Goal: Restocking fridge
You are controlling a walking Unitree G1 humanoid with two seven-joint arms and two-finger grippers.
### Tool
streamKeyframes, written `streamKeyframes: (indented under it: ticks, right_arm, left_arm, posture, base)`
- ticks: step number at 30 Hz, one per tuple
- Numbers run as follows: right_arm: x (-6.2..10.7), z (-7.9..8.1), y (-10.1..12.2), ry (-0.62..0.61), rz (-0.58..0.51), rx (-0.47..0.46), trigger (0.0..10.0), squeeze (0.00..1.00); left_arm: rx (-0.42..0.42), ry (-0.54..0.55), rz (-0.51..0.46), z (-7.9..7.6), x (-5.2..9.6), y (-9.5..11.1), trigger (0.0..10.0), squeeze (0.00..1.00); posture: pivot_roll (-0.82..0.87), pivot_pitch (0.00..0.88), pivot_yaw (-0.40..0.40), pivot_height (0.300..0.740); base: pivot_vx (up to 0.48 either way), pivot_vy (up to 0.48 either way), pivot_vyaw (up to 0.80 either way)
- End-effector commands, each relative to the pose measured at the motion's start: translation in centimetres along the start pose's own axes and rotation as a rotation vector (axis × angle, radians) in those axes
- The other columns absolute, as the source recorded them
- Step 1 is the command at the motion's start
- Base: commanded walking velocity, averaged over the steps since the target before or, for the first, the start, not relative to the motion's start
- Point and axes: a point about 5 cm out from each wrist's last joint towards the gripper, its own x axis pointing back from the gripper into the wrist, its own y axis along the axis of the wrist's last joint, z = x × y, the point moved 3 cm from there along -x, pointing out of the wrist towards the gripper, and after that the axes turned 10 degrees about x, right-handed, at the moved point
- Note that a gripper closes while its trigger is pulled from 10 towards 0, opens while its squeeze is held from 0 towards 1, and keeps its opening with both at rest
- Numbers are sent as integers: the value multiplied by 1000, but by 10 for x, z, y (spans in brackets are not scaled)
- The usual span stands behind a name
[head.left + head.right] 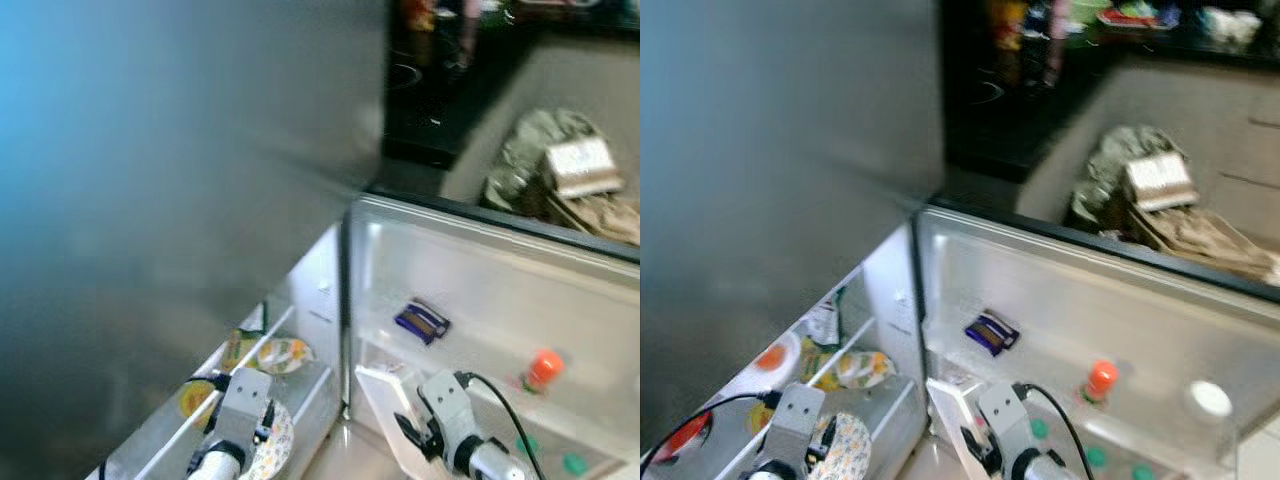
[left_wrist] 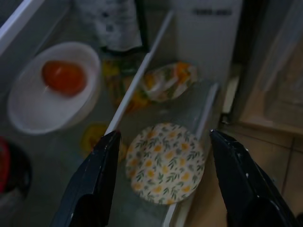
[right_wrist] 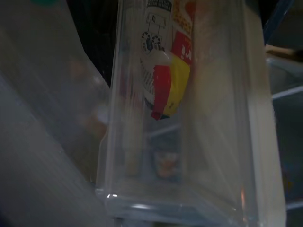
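The fridge stands open below me. My left gripper (image 2: 165,189) hangs open over a lower shelf, its fingers either side of a round bowl with a yellow-flowered cover (image 2: 165,163). The same bowl (image 1: 277,447) lies just under that gripper (image 1: 258,428) in the left eye view. My right gripper (image 1: 415,438) is low, in front of the door shelves, and looks shut on a clear plastic box (image 1: 383,405). Close up, the box (image 3: 189,156) has a red and yellow packet (image 3: 165,80) inside.
A white bowl with a tomato (image 2: 52,94), a wrapped flowery bundle (image 2: 168,80) and a white shelf rail (image 2: 137,80) share the shelves. The door (image 1: 500,270) carries a blue packet (image 1: 421,321) and an orange-capped bottle (image 1: 543,368). Crumpled bags (image 1: 560,160) lie beyond.
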Motion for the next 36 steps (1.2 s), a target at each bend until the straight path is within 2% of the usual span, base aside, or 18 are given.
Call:
streamKeyframes:
  ticks: [1, 28, 36]
  right_arm:
    - [1, 0, 0, -2, -8, 0, 10000, 0]
    - [2, -1, -3, -12, 11, 1, 10000, 0]
    - [1, -3, -4, -24, 17, -6, 10000, 0]
  left_arm:
    - [-10, 1, 13, 1, 1, -3, 10000, 0]
    - [7, -15, 28, -1, 1, -5, 10000, 0]
    - [17, -17, 39, -2, 0, -7, 10000, 0]
  posture:
    - [-89, 63, -3, 740]
    - [-88, 66, -4, 740]
    - [-88, 66, -4, 740]
  base:
    - [0, 0, 781]
    - [0, 0, 781]
    - [0, 0, 123]
